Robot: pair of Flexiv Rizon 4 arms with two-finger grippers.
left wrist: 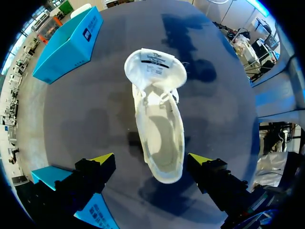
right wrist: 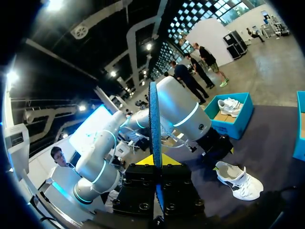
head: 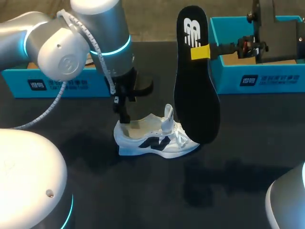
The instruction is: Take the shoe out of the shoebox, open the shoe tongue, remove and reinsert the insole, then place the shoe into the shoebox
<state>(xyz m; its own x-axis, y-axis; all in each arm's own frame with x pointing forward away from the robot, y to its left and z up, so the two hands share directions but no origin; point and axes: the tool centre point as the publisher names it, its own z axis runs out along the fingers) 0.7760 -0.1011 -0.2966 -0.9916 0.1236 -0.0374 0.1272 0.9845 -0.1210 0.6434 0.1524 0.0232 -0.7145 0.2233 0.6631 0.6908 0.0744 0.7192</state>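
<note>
Black table is seen, with a white shoe at mid-frame. The insole is pinched in the right gripper; the left gripper is spread wide.

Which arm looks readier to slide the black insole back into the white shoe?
Right: the right jaws are shut on the insole, held upright near the shoe. The left jaws stand open at its heel, holding nothing.

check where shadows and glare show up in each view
Head view: soft dark shadows lie on the table near the shoe; the left arm shows bright highlights. Left wrist view: shadow patches darken the table beyond and beside the shoe. Right wrist view: the left arm gleams.
</note>
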